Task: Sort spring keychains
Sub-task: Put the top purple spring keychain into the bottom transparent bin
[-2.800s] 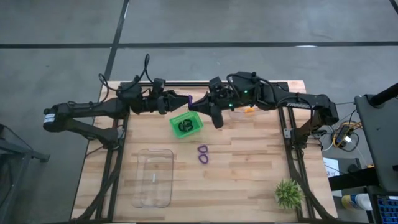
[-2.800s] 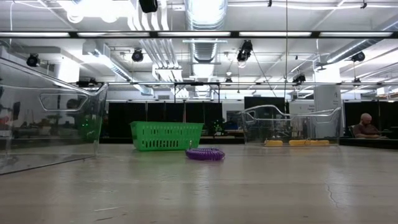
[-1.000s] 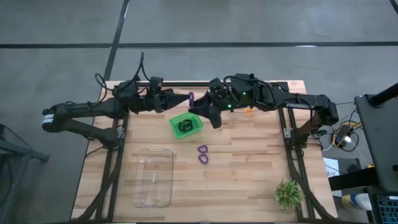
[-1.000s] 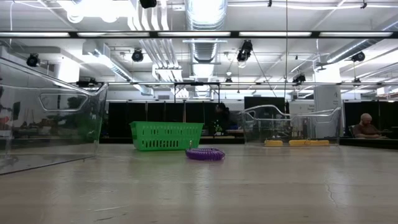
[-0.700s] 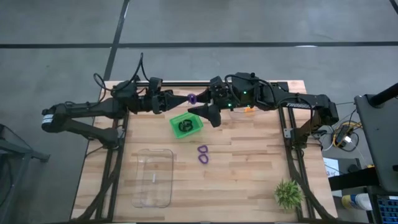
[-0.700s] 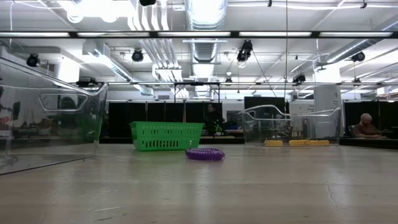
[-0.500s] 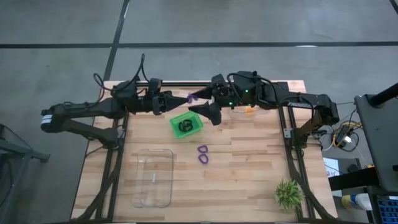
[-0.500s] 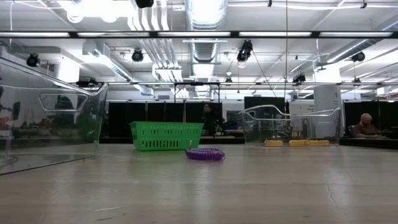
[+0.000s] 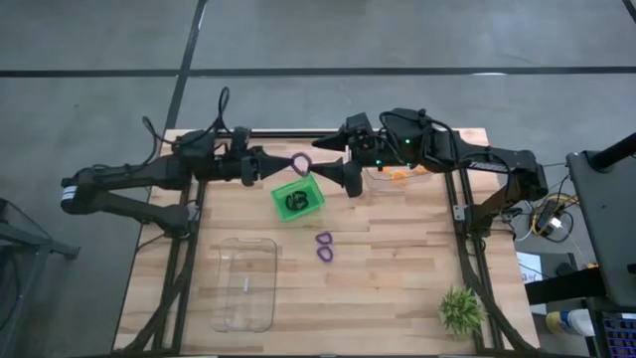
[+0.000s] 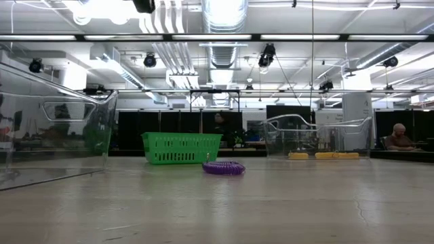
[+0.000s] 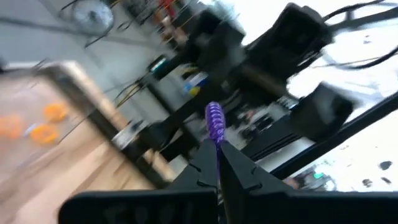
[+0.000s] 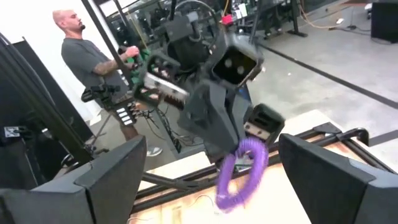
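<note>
A purple spring keychain (image 9: 300,161) hangs in the air above the far edge of the green bin (image 9: 310,206), with my left gripper (image 9: 284,165) shut on it. My right gripper (image 9: 318,159) stands open just to the ring's right, its fingers (image 12: 115,174) wide apart and clear of the purple keychain (image 12: 242,169). Black keychains (image 9: 295,202) lie in the green bin. More purple keychains (image 9: 324,245) lie on the table's middle. Orange keychains (image 9: 397,176) lie in a clear bin at the far right. My left gripper pinches the purple keychain's rim (image 11: 217,140) between its two fingertips (image 11: 205,163), on the side of the ring nearest that arm. The fingers come level from the table's left. The ring (image 12: 231,186) sticks out beyond them, tilted and lifted clear of everything.
An empty clear bin (image 9: 246,282) stands at the near left and a small green spiky plant (image 9: 462,310) at the near right corner. In the right wrist view a person (image 12: 93,68) stands beyond the table. The low view shows the green bin (image 10: 182,148) and the purple keychains (image 10: 223,167).
My right gripper has opened, let go of the purple keychain and drawn back a little toward the table's right. My left gripper keeps the ring and has shifted slightly toward the left, and the ring now stands free between the two arms.
</note>
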